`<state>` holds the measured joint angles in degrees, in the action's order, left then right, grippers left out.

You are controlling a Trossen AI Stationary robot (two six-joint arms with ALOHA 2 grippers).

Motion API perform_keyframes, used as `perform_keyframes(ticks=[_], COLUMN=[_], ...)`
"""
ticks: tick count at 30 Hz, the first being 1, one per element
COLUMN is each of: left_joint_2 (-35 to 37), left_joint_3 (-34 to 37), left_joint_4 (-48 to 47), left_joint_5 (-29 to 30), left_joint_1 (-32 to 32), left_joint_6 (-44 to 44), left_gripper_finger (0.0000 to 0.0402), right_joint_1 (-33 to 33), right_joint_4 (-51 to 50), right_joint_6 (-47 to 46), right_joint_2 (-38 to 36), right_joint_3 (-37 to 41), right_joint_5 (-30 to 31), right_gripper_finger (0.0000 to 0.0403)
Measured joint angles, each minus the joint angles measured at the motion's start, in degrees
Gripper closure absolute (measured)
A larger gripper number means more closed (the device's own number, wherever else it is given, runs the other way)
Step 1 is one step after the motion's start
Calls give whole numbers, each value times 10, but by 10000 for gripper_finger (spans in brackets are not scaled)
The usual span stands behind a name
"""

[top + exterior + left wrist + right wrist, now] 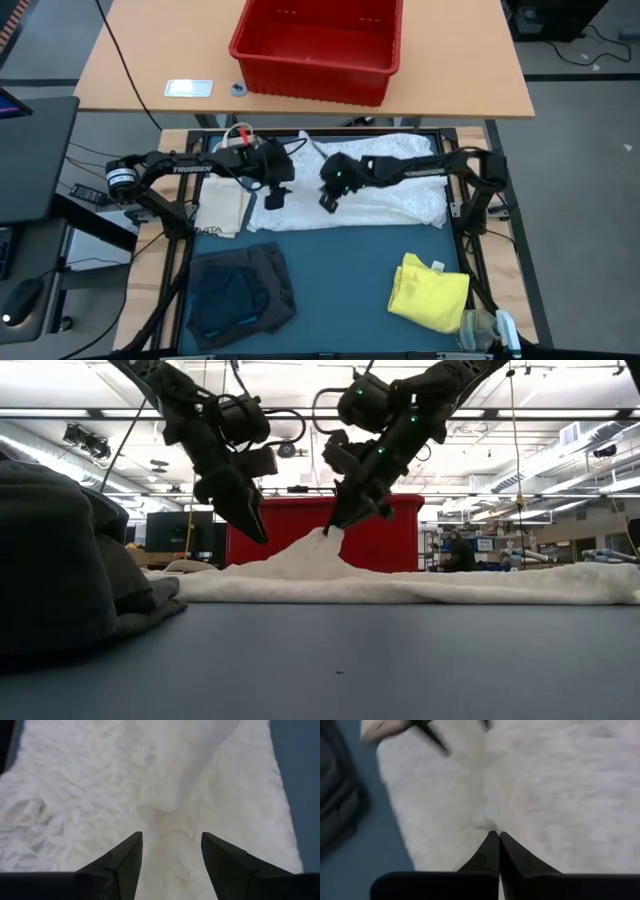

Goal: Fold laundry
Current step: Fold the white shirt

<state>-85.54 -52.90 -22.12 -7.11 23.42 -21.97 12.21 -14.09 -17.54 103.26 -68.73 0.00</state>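
The large white lacy garment is lying spread across the far part of the blue-topped counter, mostly flat and only partly gathered. The right gripper is pinching a tuft of this cloth near its middle, its fingers pressed together on the fabric, and in the low view the cloth is rising into a small peak beneath it. The left gripper is hovering just beside that peak, over the white garment's left part, with its fingers spread and nothing between them.

Judging by how things are lying, the folding is still in an early stage. The white garment is showing no clean fold yet; it is only being lifted at one point. The dark grey and navy garments are sitting in a rumpled heap at the near left of the counter, with a strip of bright blue showing on them, and they look unfolded. The small yellow cloth is lying bunched at the near right, beside a clear plastic item with green trim. A small cream tote bag is resting at the white garment's left edge. The red plastic bin on the wooden table behind appears to be holding nothing. Every piece seems still to be waiting for its fold.
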Motion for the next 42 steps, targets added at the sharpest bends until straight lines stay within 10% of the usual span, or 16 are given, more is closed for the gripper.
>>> perform_keyframes(ticks=[22, 30, 42], left_joint_2=[-83, -117, 73], left_joint_3=[70, 68, 39], left_joint_4=[248, 235, 84], left_joint_5=[12, 16, 51], left_joint_1=[0, -2, -20], left_joint_6=[103, 115, 171], left_gripper_finger=[206, 346, 390], right_joint_1=[83, 84, 45], right_joint_4=[-19, -34, -77], right_joint_6=[-83, -93, -108], right_joint_2=[-13, -13, -22], right_joint_3=[0, 0, 1], right_joint_5=[-41, -41, -92], right_gripper_finger=[402, 402, 403])
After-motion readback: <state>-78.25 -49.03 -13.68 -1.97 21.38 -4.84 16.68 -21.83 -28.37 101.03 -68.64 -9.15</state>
